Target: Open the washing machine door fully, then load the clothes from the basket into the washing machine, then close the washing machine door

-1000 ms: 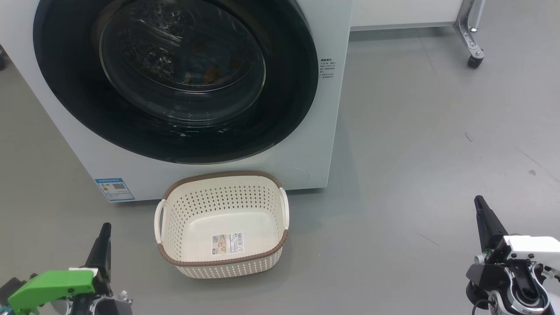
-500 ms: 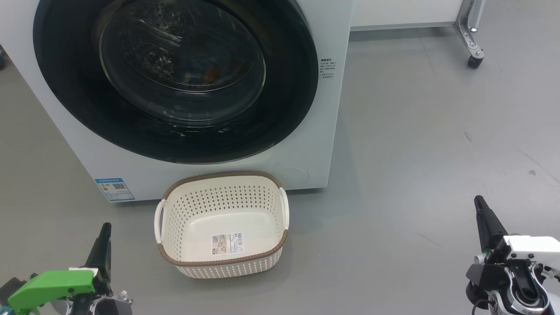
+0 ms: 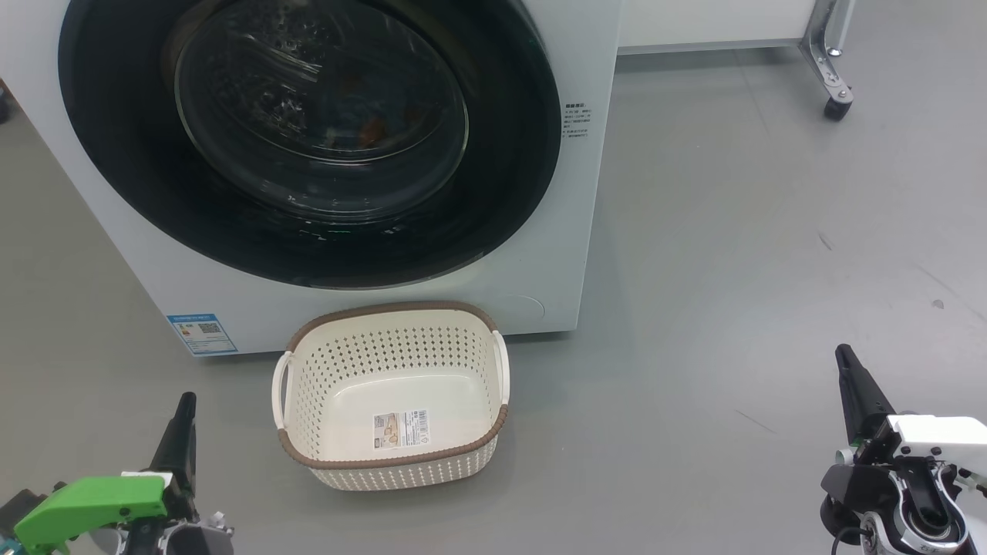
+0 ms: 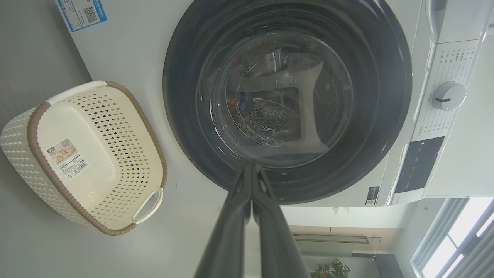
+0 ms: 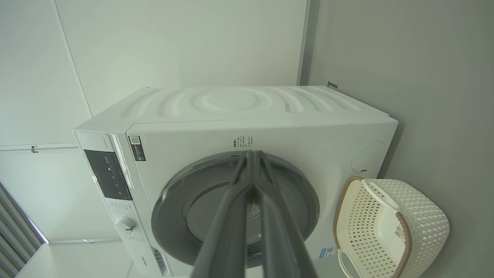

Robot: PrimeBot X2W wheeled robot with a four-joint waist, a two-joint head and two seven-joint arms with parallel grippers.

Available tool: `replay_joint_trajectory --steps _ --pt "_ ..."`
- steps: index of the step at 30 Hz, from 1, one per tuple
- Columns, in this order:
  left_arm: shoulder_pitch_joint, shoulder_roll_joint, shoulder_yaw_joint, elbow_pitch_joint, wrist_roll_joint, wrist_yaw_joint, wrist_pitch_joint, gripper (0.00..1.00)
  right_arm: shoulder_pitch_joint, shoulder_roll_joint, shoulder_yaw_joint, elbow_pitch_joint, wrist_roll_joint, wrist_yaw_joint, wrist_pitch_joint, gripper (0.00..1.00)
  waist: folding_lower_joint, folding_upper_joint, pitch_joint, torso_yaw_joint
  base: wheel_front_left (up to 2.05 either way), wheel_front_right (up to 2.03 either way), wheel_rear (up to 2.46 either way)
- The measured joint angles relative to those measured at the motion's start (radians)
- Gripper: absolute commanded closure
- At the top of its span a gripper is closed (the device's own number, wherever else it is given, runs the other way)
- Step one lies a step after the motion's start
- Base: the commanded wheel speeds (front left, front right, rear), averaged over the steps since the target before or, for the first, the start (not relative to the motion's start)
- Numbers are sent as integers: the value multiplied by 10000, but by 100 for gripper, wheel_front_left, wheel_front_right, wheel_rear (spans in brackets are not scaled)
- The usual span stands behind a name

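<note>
Resting closed and empty below the shut washing machine door, with left hand nearer it and right hand well off rightward.

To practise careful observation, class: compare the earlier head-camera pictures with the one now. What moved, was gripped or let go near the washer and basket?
Nothing visibly changed. The door stays shut, the basket stays empty in front of the washer, and the left tool and right tool stay closed, holding nothing.
</note>
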Motion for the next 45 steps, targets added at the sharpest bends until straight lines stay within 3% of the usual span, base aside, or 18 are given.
replay_joint_trajectory --steps 45 --pt "0 0 -8 -8 -10 0 -29 100 0 0 8 -6 0 0 -27 100 0 0 0 0 0 0 0"
